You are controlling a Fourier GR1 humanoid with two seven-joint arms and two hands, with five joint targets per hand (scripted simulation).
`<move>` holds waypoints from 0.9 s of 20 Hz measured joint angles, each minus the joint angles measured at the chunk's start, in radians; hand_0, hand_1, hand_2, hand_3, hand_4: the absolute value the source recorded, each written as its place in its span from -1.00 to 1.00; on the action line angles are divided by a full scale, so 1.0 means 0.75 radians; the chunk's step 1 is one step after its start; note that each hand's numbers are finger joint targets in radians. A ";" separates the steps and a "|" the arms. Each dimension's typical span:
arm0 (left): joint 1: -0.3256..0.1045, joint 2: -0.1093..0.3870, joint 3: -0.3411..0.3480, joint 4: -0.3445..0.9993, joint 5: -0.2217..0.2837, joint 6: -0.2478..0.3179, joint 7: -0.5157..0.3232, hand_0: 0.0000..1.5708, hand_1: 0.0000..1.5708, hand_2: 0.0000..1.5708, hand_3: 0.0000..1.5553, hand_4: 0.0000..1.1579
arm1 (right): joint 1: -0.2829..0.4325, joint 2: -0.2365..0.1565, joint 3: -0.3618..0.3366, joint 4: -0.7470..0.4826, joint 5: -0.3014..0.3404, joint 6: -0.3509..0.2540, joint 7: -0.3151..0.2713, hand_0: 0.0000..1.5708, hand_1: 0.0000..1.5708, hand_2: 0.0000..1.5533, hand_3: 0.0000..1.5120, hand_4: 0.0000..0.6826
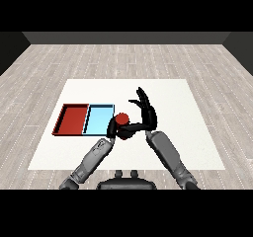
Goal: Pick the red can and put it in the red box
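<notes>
left hand point(113, 128) curls round the can point(121, 118); right hand point(146, 110) spread. carry left past blue tray point(99, 118), release over red tray point(71, 118).

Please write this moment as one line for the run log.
left hand: shut on red cylindrical can | right hand: open, beside can | red tray: without can

Place: a bare test room, like a lab
Floor: grey wood planks point(207, 68) all around
Walls: dark wall point(123, 36) at the back
Counter: one white counter point(188, 122) in the middle
</notes>
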 measured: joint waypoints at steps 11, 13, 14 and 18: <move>0.030 0.112 0.134 -0.108 -0.050 -0.056 0.064 1.00 1.00 1.00 0.88 0.94 | 0.230 -0.157 -0.256 -0.309 -0.066 0.078 0.043 -1.00 -1.00 -1.00 -1.00 -1.00; 0.054 0.159 0.154 -0.168 -0.063 -0.069 0.092 1.00 1.00 1.00 0.88 0.92 | 0.277 -0.170 -0.299 -0.290 -0.085 0.108 0.017 -1.00 -1.00 -1.00 -1.00 -1.00; 0.054 0.181 0.172 -0.181 -0.069 -0.074 0.101 1.00 1.00 0.99 0.88 0.92 | 0.302 -0.179 -0.328 -0.268 -0.105 0.136 -0.006 -1.00 -1.00 -1.00 -1.00 -1.00; 0.066 0.272 0.221 -0.239 -0.120 -0.071 0.167 1.00 1.00 0.98 0.83 0.93 | 0.407 -0.230 -0.414 -0.194 -0.142 0.229 -0.081 -1.00 -1.00 -1.00 -1.00 -1.00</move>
